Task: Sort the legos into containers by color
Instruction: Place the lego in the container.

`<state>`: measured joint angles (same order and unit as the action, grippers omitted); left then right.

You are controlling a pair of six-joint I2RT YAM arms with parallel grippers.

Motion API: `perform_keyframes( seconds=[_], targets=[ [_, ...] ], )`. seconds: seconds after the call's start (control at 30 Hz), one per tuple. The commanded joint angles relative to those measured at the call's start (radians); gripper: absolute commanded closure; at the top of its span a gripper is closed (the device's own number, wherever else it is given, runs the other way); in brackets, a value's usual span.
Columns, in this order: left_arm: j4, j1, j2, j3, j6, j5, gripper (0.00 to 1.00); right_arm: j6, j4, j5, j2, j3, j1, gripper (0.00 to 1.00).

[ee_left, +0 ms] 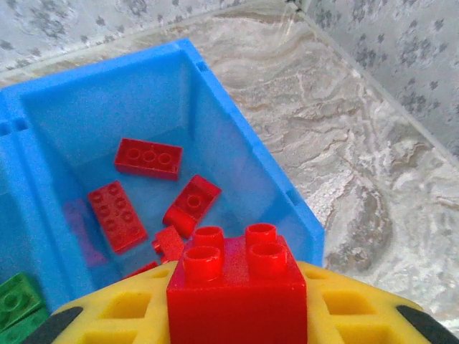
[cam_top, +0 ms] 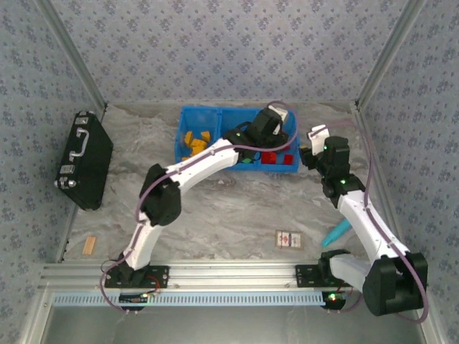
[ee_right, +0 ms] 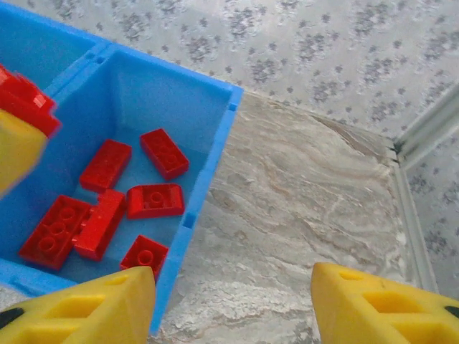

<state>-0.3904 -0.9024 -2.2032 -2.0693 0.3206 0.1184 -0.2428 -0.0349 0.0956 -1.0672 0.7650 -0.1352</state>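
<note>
Legos are lying in the three compartments of the blue bin (cam_top: 215,110) at the far side of the worktop (cam_top: 229,208): orange-yellow ones (cam_top: 195,143) in the left compartment, green ones (ee_left: 18,304) in the middle, red ones (ee_left: 147,158) in the right. The left pincer (ee_left: 237,319) is gripping a red brick (ee_left: 233,276) by its sides, studs up, and is hanging over the red compartment. The right pincer (ee_right: 229,308) is standing wide apart and holding nothing, poised over bare worktop just beside the bin's right wall. A black case (cam_top: 84,159) is lying well apart at the left.
</note>
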Motion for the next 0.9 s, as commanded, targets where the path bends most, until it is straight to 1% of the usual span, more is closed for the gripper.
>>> perform_keyframes(
  seconds=[0.0,0.07,0.17,0.23,0.37,0.5,0.57,0.63,0.7,0.8,0.87],
  targets=[
    [-0.080,0.015,-0.112,-0.126,-0.032,-0.031,0.64,0.055,-0.016,0.022,0.060,-0.005,0.043,0.37],
    [-0.121,0.020,-0.167,-0.206,-0.031,-0.033,0.63,0.066,-0.020,-0.011,0.082,-0.007,0.066,0.37],
    [-0.134,0.026,-0.209,-0.253,-0.026,-0.039,0.62,0.077,-0.031,-0.031,0.100,-0.007,0.088,0.37],
    [-0.136,0.030,-0.225,-0.264,-0.025,-0.041,0.61,0.079,-0.034,-0.034,0.106,-0.012,0.100,0.37],
    [-0.181,0.033,-0.252,-0.288,-0.024,-0.053,0.55,0.065,-0.033,-0.055,0.098,-0.010,0.127,0.36],
    [-0.196,0.030,-0.245,-0.263,-0.026,-0.061,0.46,0.031,-0.058,-0.060,0.086,0.033,0.170,0.35],
    [-0.187,0.030,-0.228,-0.245,-0.024,-0.069,0.46,0.034,-0.064,-0.068,0.085,0.049,0.190,0.35],
    [-0.163,0.030,-0.186,-0.216,-0.027,-0.078,0.45,0.048,-0.060,-0.082,0.089,0.051,0.205,0.35],
    [-0.104,0.030,-0.108,-0.148,-0.054,-0.074,0.44,0.069,-0.049,-0.107,0.092,0.033,0.207,0.35],
    [0.016,0.034,0.073,0.015,-0.138,-0.014,0.39,0.123,-0.035,-0.162,0.090,-0.028,0.208,0.35],
    [0.068,0.048,0.209,0.140,-0.199,0.027,0.38,0.165,-0.018,-0.217,0.090,-0.084,0.208,0.35]
  ],
)
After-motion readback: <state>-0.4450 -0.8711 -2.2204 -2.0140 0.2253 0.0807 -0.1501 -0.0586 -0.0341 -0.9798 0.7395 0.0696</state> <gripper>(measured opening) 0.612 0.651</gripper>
